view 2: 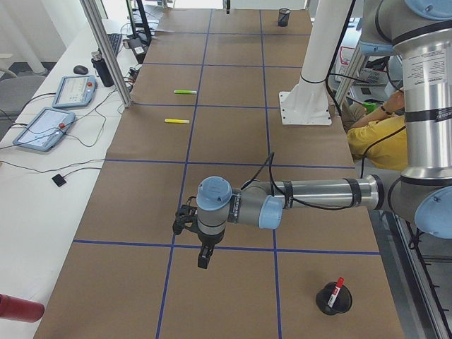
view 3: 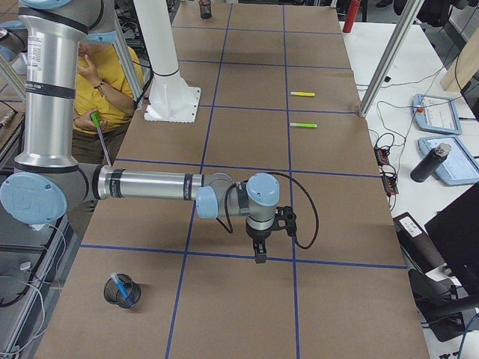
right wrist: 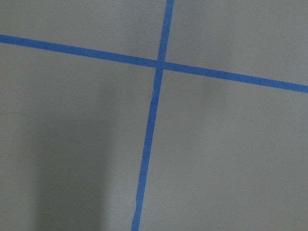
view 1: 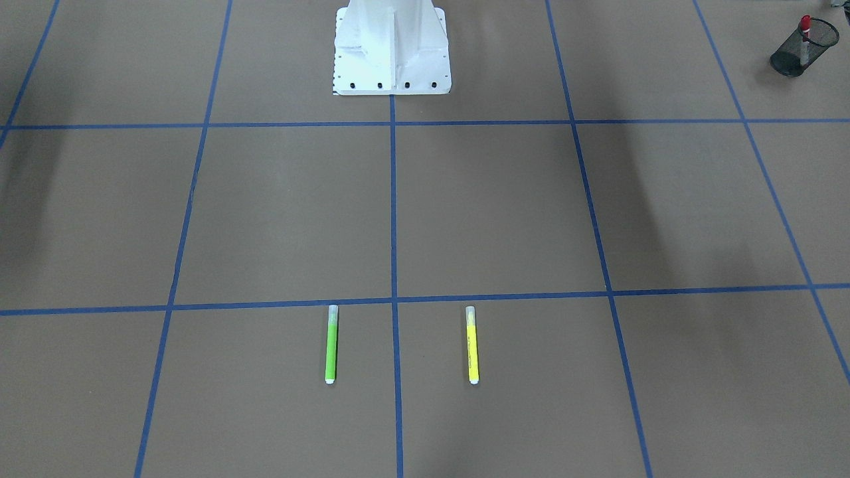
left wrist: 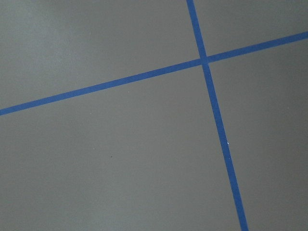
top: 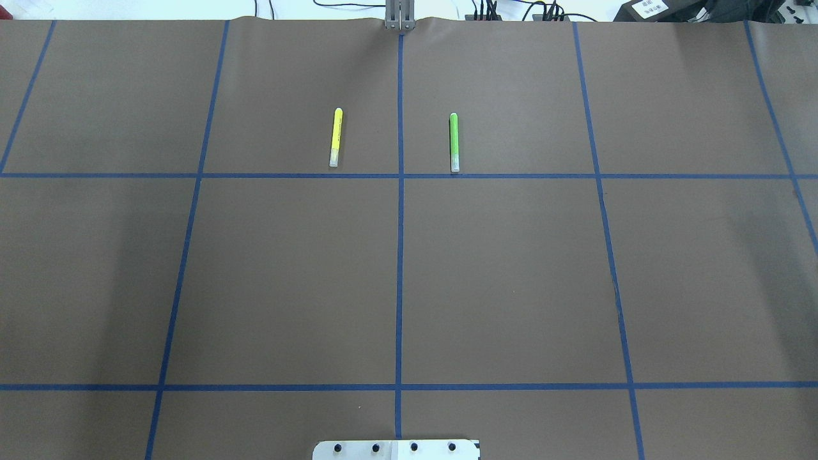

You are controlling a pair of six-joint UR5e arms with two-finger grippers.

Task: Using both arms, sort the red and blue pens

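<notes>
The red pen (view 1: 805,30) stands cap up in a black mesh cup (view 1: 800,50); it shows too in the left side view as the red pen (view 2: 337,286). The blue pen (view 3: 120,287) leans inside another mesh cup (view 3: 122,292). My left gripper (view 2: 203,261) points down over a blue tape crossing, away from its cup. My right gripper (view 3: 260,256) hangs likewise over a tape line. Both show only in the side views, so I cannot tell whether they are open or shut. The wrist views show bare brown paper and tape.
A lime green marker (view 1: 331,345) and a yellow marker (view 1: 472,345) lie parallel on the far side from the white pedestal (view 1: 392,46). A person in a yellow shirt (view 2: 381,134) sits behind the robot. Tablets and cables lie along the operators' edge.
</notes>
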